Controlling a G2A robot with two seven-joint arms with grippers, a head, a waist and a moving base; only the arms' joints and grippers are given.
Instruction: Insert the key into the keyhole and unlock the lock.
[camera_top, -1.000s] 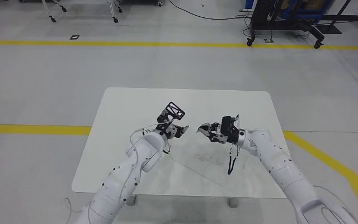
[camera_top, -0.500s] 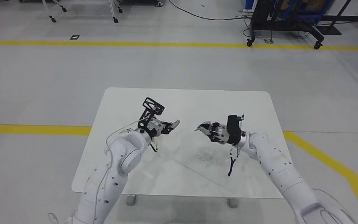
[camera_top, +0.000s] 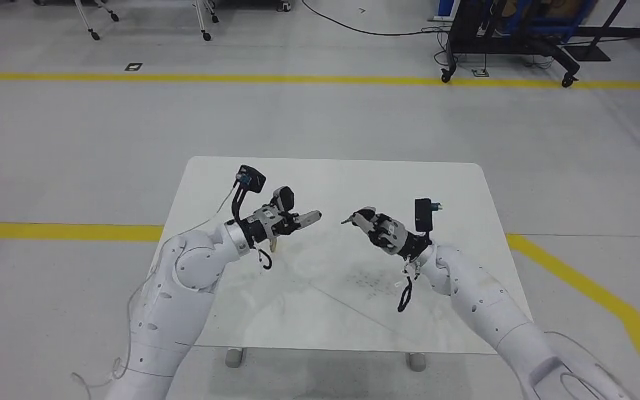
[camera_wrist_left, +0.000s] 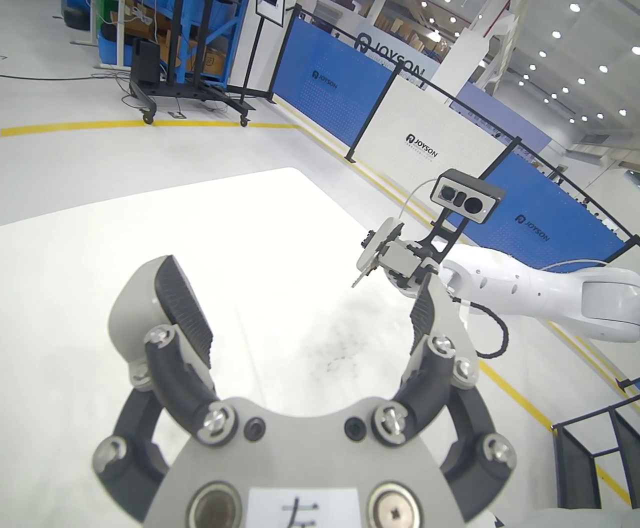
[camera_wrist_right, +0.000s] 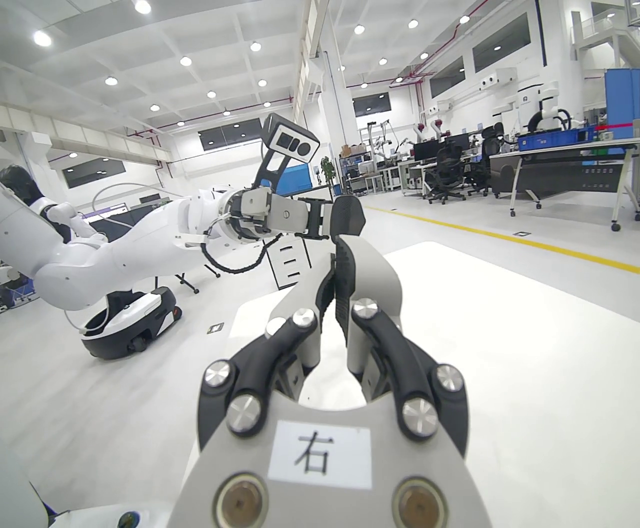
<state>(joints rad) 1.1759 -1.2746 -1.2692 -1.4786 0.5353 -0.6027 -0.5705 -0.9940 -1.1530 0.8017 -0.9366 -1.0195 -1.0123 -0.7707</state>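
Table (camera_top: 430, 185): white top, with a patch of dark scuff marks (camera_top: 375, 283) on the near side of its middle.

Right gripper (camera_wrist_left: 381, 248): up in the air over the middle of the table, tips pointing left. Its jaws are narrow, pinched on a small silver key (camera_wrist_left: 364, 270). The head of the key sits in the jaws. The blade sticks out past the tips and slants down toward the table top without touching it. In the right wrist view the ribbed pads (camera_wrist_right: 345, 280) are pressed almost together.

Left gripper (camera_wrist_left: 295, 287): also off the table, just left of the right gripper, tips pointing right at it. Its jaws are wide, with bare table showing between them and nothing held.

Key relative to the jaws: it is inside the right jaws only. It lies out beyond the tips of the left jaws, not between them and not touching them. In the top view the two grippers stand tip to tip, near each other with a small gap, and the key is at the right gripper's end of that gap.

A black cable (camera_top: 405, 290) hangs in a loop under the right wrist, down near the scuff marks.
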